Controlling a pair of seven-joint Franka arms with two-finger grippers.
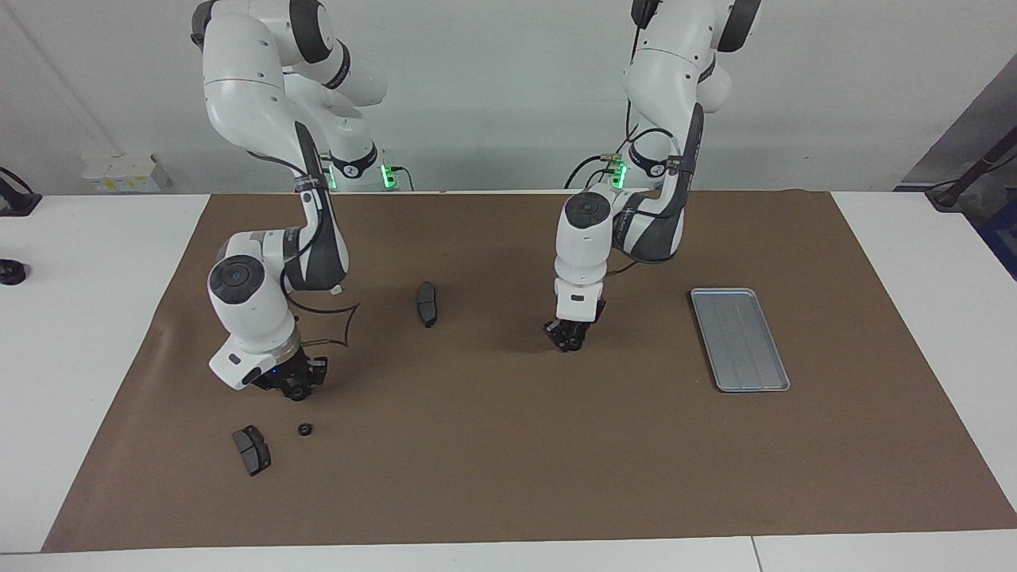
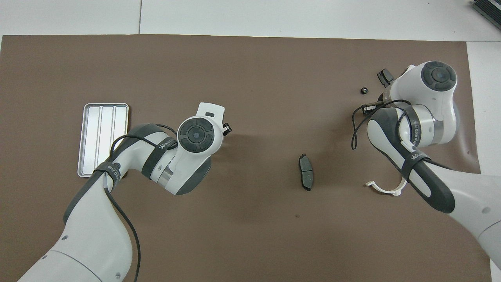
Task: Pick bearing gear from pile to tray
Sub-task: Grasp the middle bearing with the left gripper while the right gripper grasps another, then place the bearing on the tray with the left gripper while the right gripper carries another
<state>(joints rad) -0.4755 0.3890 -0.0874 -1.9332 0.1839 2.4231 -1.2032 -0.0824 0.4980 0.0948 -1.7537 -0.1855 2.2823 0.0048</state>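
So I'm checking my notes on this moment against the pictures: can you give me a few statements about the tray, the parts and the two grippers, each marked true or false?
1. The tray holds nothing. True.
2. The small black ring part lies in the tray. False: it lies on the brown mat, toward the right arm's end of the table.
3. The right gripper hangs just above the mat, near the ring part. True.
4. Two dark flat pads lie on the mat, one beside the ring part and one nearer to the robots. True.
5. The left gripper is over the tray. False: it is over bare mat, between the tray and the nearer pad.
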